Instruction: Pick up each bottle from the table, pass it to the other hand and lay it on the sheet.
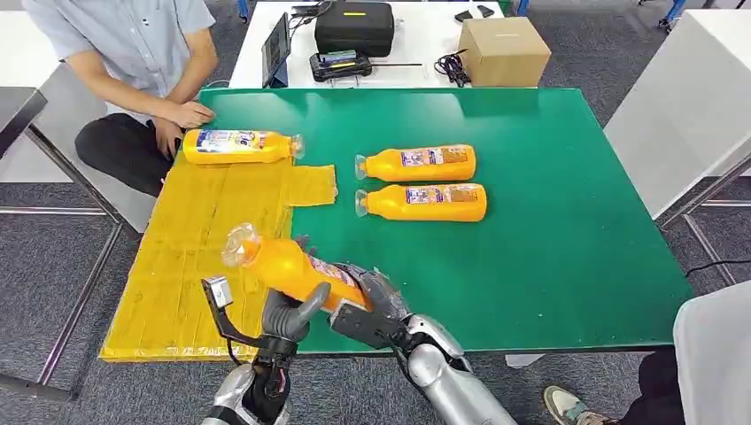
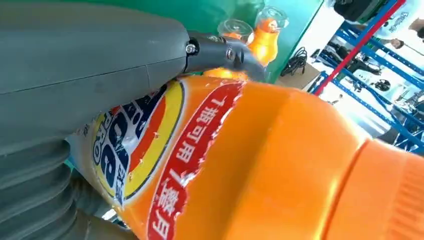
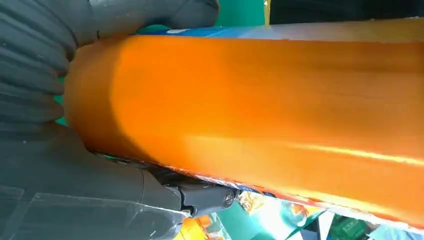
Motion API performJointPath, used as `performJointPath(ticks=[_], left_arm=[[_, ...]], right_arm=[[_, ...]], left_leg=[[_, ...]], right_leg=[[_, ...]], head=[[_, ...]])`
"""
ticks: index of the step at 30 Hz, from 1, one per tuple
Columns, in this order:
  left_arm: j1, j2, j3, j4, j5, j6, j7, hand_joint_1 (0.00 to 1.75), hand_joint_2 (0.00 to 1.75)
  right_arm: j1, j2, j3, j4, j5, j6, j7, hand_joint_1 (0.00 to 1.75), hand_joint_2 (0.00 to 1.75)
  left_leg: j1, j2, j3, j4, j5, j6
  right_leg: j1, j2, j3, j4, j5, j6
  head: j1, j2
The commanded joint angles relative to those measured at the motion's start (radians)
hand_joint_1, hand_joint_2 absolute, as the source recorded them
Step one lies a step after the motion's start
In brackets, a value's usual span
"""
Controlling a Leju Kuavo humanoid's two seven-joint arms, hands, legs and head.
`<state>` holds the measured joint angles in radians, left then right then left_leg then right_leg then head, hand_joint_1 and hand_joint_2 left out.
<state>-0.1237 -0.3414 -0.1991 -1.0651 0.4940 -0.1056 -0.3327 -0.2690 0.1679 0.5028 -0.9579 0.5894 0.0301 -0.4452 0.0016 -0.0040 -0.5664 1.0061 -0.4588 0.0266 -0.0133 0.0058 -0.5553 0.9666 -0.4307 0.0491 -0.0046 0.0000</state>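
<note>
An orange bottle with a clear cap hangs tilted above the table's front edge, by the right border of the yellow sheet. My right hand grips its base end, and my left hand wraps it from below at the label. The left wrist view has my left hand lying over the labelled bottle. In the right wrist view my right hand closes around the bottle. Another bottle lies on the sheet's far end. Two more bottles lie side by side on the green table.
A person sits at the far left corner with a hand resting on the table beside the sheet. Behind the green table stands a white table holding a black case and a cardboard box. Another person's leg and shoe are at the lower right.
</note>
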Motion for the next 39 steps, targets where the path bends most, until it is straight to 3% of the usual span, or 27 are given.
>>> performJointPath(ticks=[1, 2, 10, 11, 20, 25, 30, 31, 33, 36, 39], left_arm=[[-0.02, -0.008, -0.014, -0.078, -0.06, 0.093, -0.077, 1.75, 1.75], [-0.019, -0.008, -0.013, -0.08, -0.063, 0.102, -0.077, 1.75, 1.75], [-0.018, -0.008, -0.015, -0.082, -0.064, 0.104, -0.077, 1.75, 1.75], [-0.018, -0.008, -0.015, -0.078, -0.066, 0.106, -0.079, 1.75, 1.75], [-0.008, -0.008, -0.028, -0.148, -0.13, 0.186, -0.119, 1.75, 1.75], [0.001, -0.008, -0.003, -0.186, -0.216, 0.303, -0.131, 1.75, 1.75], [0.003, 0.013, 0.008, -0.206, -0.45, 0.428, -0.05, 1.75, 1.75], [0.012, 0.02, 0.005, -0.219, -0.506, 0.427, -0.055, 1.75, 1.75], [0.018, 0.074, -0.031, -0.239, -0.925, 0.507, -0.004, 1.75, 1.75], [-0.005, 0.068, 0.082, -0.284, -1.338, 0.544, 0.096, 1.75, 1.75], [-0.071, 0.088, 0.148, -0.255, -1.504, 0.524, 0.115, 1.75, 1.75]], right_arm=[[0.005, 0.005, -0.023, 0.084, -0.017, 0.006, 0.006, 1.75, 1.75], [0.007, 0.006, -0.029, 0.087, -0.02, 0.007, 0.008, 0.82, 1.75], [0.008, 0.008, -0.032, 0.088, -0.021, 0.007, 0.009, 0.82, 1.75], [0.007, 0.012, -0.035, 0.097, -0.024, 0.014, 0.019, 0.0, 1.75], [0.009, 0.035, -0.03, 0.138, -0.036, 0.018, 0.019, 0.0, 1.75], [0.036, 0.032, -0.04, 0.121, -0.031, -0.009, 0.028, 0.0, 1.75], [0.1, 0.014, -0.076, 0.044, 0.032, -0.101, 0.055, 0.0, 1.75], [0.12, 0.007, -0.098, 0.019, 0.033, -0.101, 0.055, 0.0, 1.75], [0.159, 0.0, -0.142, -0.032, 0.055, -0.103, 0.048, 0.0, 1.75], [0.15, 0.009, -0.174, -0.043, 0.063, -0.068, 0.017, 0.0, 1.75], [0.115, 0.018, -0.171, -0.017, 0.058, -0.045, 0.004, 0.0, 1.75]], left_leg=[[0.001, -0.002, 0.001, 0.001, -0.001, -0.002], [0.001, -0.001, 0.0, 0.0, 0.0, -0.001], [0.001, -0.002, 0.001, 0.0, 0.0, -0.001], [0.001, -0.002, 0.0, 0.0, 0.0, -0.001], [0.001, -0.001, 0.0, 0.0, 0.0, -0.001], [0.001, -0.001, 0.0, 0.0, 0.0, -0.001], [0.001, -0.002, 0.001, 0.0, 0.0, -0.001], [0.001, -0.002, 0.001, 0.0, 0.0, -0.001], [0.0, -0.002, 0.001, 0.0, 0.0, -0.001], [0.0, 0.0, 0.0, 0.0, 0.0, -0.001], [0.0, 0.001, -0.002, 0.0, 0.0, -0.001]], right_leg=[[0.001, -0.003, 0.002, 0.0, -0.001, -0.002], [0.001, -0.002, 0.001, 0.0, 0.0, -0.001], [0.001, -0.003, 0.002, -0.001, -0.001, -0.001], [0.001, -0.003, 0.001, -0.001, 0.0, -0.001], [0.001, -0.002, 0.001, 0.0, -0.001, -0.001], [0.001, -0.002, 0.001, -0.001, 0.0, -0.001], [0.001, -0.003, 0.002, 0.0, -0.001, -0.002], [0.001, -0.002, 0.002, -0.001, -0.001, -0.001], [0.0, -0.003, 0.002, -0.001, -0.001, -0.002], [0.0, -0.001, 0.0, 0.0, 0.0, -0.001], [0.0, 0.001, -0.001, 0.0, 0.001, -0.001]], head=[[0.0, 0.0], [0.0, 0.0], [0.0, 0.0], [0.0, 0.0], [0.0, 0.0], [0.0, 0.0], [0.0, 0.0], [0.0, 0.0], [0.0, 0.0], [0.0, 0.0], [0.001, 0.0]])
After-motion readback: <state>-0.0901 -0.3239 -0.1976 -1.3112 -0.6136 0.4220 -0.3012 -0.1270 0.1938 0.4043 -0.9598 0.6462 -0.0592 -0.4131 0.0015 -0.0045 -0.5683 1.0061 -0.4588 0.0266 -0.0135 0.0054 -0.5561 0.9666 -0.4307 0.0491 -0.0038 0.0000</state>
